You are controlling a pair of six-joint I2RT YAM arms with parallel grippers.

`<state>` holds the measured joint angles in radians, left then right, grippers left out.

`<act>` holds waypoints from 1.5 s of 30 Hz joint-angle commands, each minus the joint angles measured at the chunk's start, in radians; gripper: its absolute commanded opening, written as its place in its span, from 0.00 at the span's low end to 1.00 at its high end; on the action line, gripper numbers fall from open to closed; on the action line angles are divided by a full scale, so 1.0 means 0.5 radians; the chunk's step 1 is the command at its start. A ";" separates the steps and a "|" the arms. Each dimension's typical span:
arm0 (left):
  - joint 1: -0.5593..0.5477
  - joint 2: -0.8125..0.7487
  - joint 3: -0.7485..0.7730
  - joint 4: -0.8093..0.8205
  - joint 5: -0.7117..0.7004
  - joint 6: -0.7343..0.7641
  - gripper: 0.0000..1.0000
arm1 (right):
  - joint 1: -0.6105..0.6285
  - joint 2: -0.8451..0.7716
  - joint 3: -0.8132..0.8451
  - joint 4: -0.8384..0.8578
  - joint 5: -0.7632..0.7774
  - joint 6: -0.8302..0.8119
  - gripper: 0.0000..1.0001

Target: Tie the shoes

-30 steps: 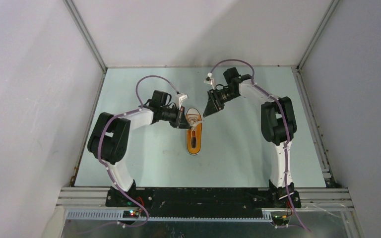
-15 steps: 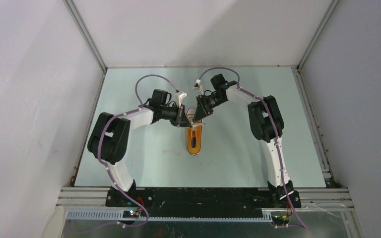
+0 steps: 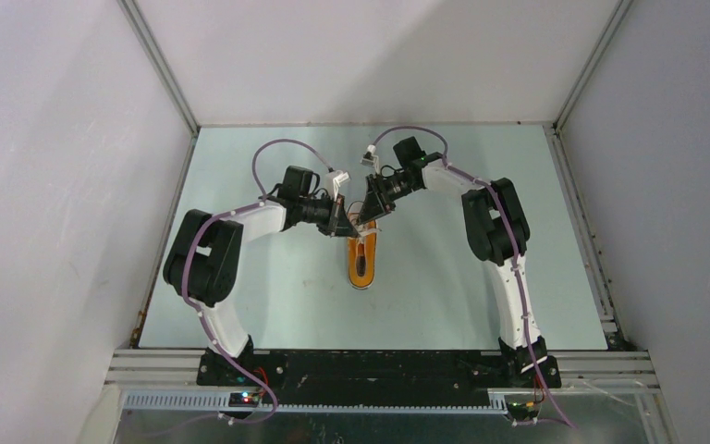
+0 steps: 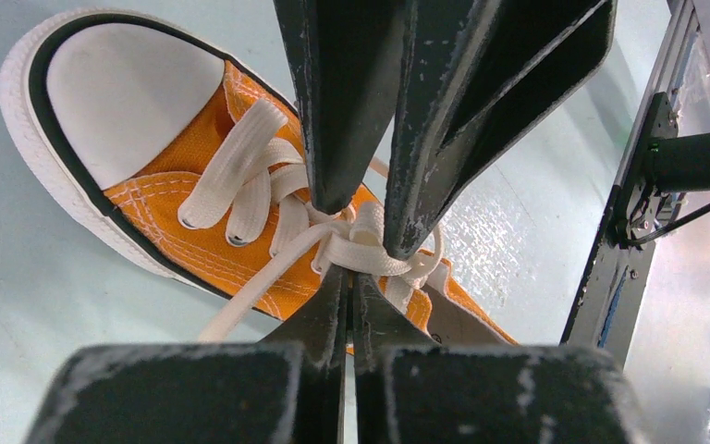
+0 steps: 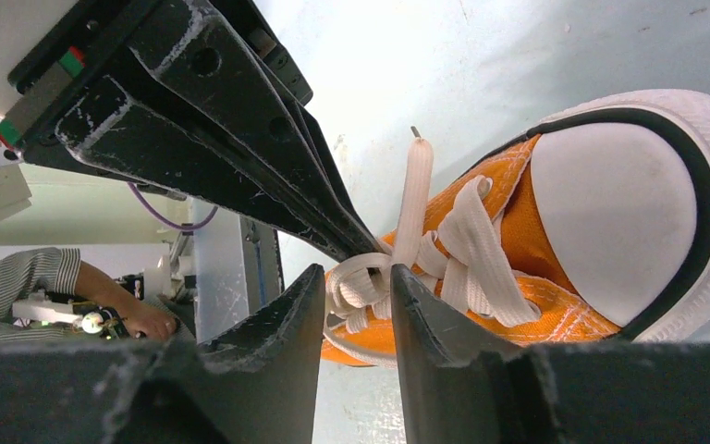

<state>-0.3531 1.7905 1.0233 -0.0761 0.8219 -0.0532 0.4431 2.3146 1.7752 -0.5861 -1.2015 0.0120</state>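
I am standing by the rig, and both tools are meeting over the front half of the sneaker [image 3: 361, 264], which is lying on the counter [image 3: 268, 277] directly below them. Its long axis is running outward from the arm bases. The toe cap [image 4: 125, 97] is pointing away from the bases, and the heel is showing on the near side of the tools.

The left tool [image 4: 347, 282] is clenched and looks to be pinching the laces [image 4: 240, 166] right where they are bunching together. The right tool [image 5: 356, 277] is facing it from the opposite side with its jaws partly apart, astride the same bunch without squeezing it (I am seeing a gap beside the loop). One loose end [image 5: 416, 176] is standing up just beyond its tips.

The coming move, I think, is depending on that loop between the right jaws, and both tools are equally near to it. From above the tools are hiding the knot, and I am not able to tell which strand the left tool is holding.
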 commanded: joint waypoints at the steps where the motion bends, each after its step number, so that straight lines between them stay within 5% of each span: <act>1: -0.021 -0.071 0.065 0.064 0.024 -0.014 0.00 | 0.014 0.001 -0.004 0.054 -0.047 0.029 0.35; 13: -0.021 -0.077 0.064 0.057 0.015 -0.013 0.00 | -0.001 -0.022 -0.053 -0.003 -0.055 -0.013 0.14; 16: -0.021 -0.086 0.067 0.030 0.015 0.002 0.00 | -0.016 -0.041 -0.063 -0.012 -0.046 -0.018 0.00; 32: 0.068 -0.231 0.015 -0.671 -0.336 0.426 0.00 | -0.182 -0.321 -0.441 -0.210 0.252 -0.214 0.00; 45: 0.073 -0.263 0.043 -0.818 -0.891 0.601 0.00 | -0.210 -0.401 -0.498 -0.332 0.705 -0.383 0.00</act>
<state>-0.3336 1.6814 1.0252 -0.3775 0.5713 0.1593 0.3637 2.1620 1.5394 -0.6994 -0.9897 -0.1101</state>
